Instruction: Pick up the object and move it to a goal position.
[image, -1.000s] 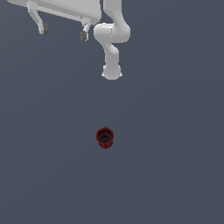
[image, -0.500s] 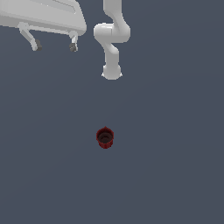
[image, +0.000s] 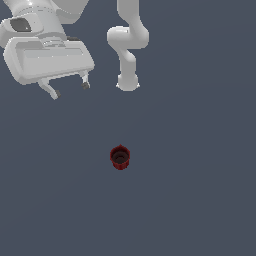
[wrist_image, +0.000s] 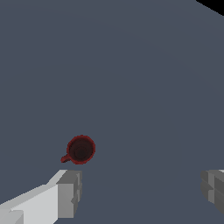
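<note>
The object (image: 120, 157) is a small dark red cup with a dark hollow, standing upright on the grey floor near the middle of the exterior view. In the wrist view the object (wrist_image: 80, 150) shows a small handle-like nub on one side. My gripper (image: 70, 90) hangs open at the exterior view's upper left, well apart from the cup, with nothing between its fingers. The wrist view shows both grey fingertips (wrist_image: 70, 192) spread wide, the cup lying beyond one of them and outside the gap.
The white arm's base column (image: 128, 80) stands on the floor behind the cup in the exterior view. A plain grey floor (image: 200, 190) spreads around everything. A black corner (wrist_image: 214, 5) marks the floor's edge in the wrist view.
The gripper has swung toward the exterior view's left and come down lower in the frame. The cup has not moved.
</note>
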